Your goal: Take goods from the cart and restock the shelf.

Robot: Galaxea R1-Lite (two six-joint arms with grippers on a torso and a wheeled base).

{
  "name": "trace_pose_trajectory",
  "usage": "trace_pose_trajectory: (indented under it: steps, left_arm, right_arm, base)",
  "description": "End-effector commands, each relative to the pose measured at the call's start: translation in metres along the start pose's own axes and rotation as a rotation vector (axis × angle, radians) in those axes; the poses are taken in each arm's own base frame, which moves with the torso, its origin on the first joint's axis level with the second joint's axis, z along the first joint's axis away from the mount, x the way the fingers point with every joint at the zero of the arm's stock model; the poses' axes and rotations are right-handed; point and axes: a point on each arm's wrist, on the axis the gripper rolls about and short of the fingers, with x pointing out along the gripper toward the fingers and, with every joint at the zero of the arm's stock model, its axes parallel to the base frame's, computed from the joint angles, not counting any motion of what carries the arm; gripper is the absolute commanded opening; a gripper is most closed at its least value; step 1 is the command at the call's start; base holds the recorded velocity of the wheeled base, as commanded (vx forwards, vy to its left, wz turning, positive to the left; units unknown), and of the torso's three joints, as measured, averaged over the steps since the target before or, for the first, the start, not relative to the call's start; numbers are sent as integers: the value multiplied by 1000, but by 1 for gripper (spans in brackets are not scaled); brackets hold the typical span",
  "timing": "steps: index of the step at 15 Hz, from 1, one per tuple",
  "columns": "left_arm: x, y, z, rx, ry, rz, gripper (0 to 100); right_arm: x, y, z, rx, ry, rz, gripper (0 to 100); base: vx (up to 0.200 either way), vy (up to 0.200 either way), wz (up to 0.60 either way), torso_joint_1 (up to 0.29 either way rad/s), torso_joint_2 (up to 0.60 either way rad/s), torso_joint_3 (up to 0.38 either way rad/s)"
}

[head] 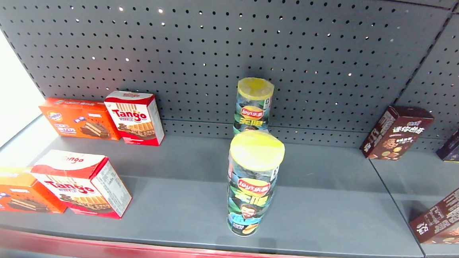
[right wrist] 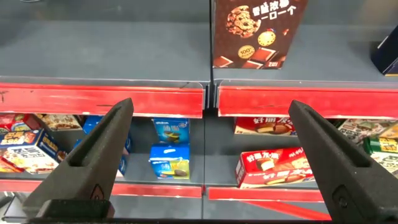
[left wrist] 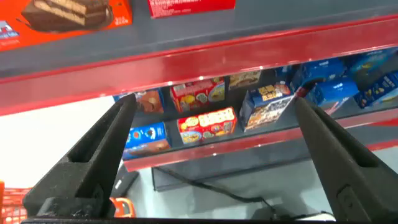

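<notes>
Standing upright mid-shelf (head: 328,207): two chip cans, front can (head: 252,186) near front edge, rear can (head: 252,106) against back panel, one behind other. Wafer boxes (head: 134,117) toward left edge, brown boxes (head: 396,133) toward right edge. Left gripper (left wrist: 214,104) spread wide, empty, below shelf's red front edge (left wrist: 205,56). Right gripper (right wrist: 211,107) also wide, empty, same level. Likely step: between placements, nothing in hand. Next move calls for fetching item from cart, then setting it on bare stretch of shelf without knocking the cans.

Left: far orange box (head: 79,118), near orange box (head: 10,189), far wafer box (head: 134,118), near wafer box (head: 82,184). Right: far brown box (head: 396,133), near brown box (head: 447,218). Behind: perforated back panel (head: 179,42).
</notes>
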Motion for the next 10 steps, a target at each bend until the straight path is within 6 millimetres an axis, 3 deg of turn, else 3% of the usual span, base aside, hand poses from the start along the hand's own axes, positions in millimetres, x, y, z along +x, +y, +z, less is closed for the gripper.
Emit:
trace_pose_trajectory:
  steps: [1, 5, 10]
  left_arm:
    - [3, -5, -4, -23, 40, 37, 100]
    - [-12, -7, -10, 24, -179, 33, 100]
    - [-16, -7, -13, -14, -231, 164, 100]
  right_arm:
    - [0, 0, 0, 0, 2, 0, 100]
    - [0, 0, 0, 0, 2, 0, 100]
    - [0, 0, 0, 0, 2, 2, 100]
  base:
    - [0, 0, 0, 0, 0, 0]
    - [0, 0, 0, 0, 0, 0]
    - [0, 0, 0, 0, 0, 0]
